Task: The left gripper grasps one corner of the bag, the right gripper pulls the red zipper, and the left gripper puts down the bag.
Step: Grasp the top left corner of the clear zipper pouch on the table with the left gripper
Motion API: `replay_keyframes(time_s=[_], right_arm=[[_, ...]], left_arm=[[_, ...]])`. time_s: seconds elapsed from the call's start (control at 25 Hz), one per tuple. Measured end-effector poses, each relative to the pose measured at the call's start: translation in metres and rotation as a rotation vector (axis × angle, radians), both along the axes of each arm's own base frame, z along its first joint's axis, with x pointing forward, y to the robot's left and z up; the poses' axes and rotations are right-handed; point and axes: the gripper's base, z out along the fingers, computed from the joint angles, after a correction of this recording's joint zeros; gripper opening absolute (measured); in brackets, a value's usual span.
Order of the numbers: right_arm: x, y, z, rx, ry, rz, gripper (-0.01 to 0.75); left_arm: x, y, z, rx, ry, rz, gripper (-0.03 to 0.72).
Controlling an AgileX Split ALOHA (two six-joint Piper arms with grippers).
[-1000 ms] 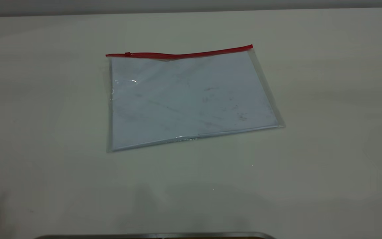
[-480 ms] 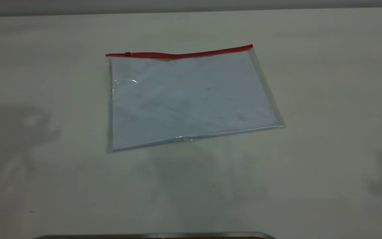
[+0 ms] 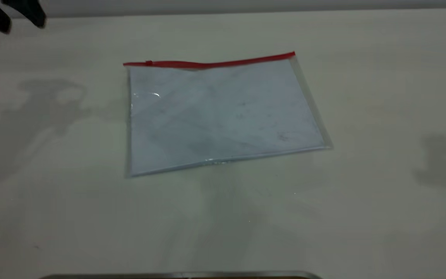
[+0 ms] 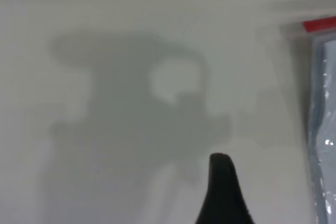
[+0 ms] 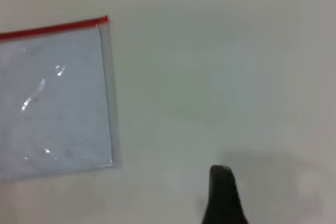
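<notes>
The bag point(image 3: 223, 116) lies flat on the table, pale paper inside, with the red zipper point(image 3: 215, 64) along its far edge. The tiny slider point(image 3: 149, 62) sits near the left end. The left corner of the bag point(image 3: 126, 64) shows in the left wrist view point(image 4: 317, 24) where the red strip ends. My left gripper point(image 3: 16, 19) hovers at the far left, well away from the bag, its two fingers apart and empty. One finger point(image 4: 223, 187) shows in its wrist view. The right gripper is outside the exterior view. One finger point(image 5: 221, 195) shows above bare table, right of the bag point(image 5: 52, 103).
The pale table point(image 3: 381, 97) stretches around the bag on all sides. Arm shadows fall on it at left point(image 3: 48, 104) and right point(image 3: 443, 162). A dark metal edge point(image 3: 180, 275) runs along the near border.
My left gripper's fingertips have come into the exterior view at the far left corner. Both arm shadows have moved further onto the table. The bag has not moved.
</notes>
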Motion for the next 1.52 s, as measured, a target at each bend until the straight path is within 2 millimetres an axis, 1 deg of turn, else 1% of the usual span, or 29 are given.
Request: replay_keyframes(time_s=[0.2,0.36,0.56,0.72,0.96,1.08,1.2,1.36,1.52], right_arm=[[0.011,-0.001,-0.012,-0.008,0.021,0.002,0.576],[0.013,-0.002,-0.015,-0.014,0.028,0.01,0.576],[0.013,-0.002,-0.014,-0.019,0.026,0.016,0.576],[0.013,-0.002,-0.014,-0.029,0.024,0.028,0.576],[0.013,-0.001,-0.014,-0.046,0.021,0.054,0.576],[0.016,-0.001,-0.019,-0.042,0.036,0.071,0.576],[0.022,0.001,-0.028,-0.028,0.062,0.089,0.576],[0.028,0.002,-0.039,-0.009,0.093,0.109,0.576],[0.03,0.003,-0.043,-0.005,0.105,0.118,0.576]], left_arm=[[0.019,-0.007,-0.033,-0.061,0.06,-0.046,0.59],[0.034,-0.018,-0.055,-0.138,0.038,-0.14,0.59],[0.048,-0.038,-0.076,-0.252,-0.029,-0.263,0.59],[0.05,-0.048,-0.099,-0.298,-0.04,-0.313,0.59],[0.046,-0.049,-0.126,-0.312,-0.005,-0.301,0.59],[0.046,-0.048,-0.138,-0.312,0.004,-0.275,0.59],[0.045,-0.049,-0.146,-0.331,-0.002,-0.266,0.59],[0.046,-0.051,-0.15,-0.36,-0.03,-0.258,0.59],[0.048,-0.054,-0.156,-0.408,-0.054,-0.241,0.59]])
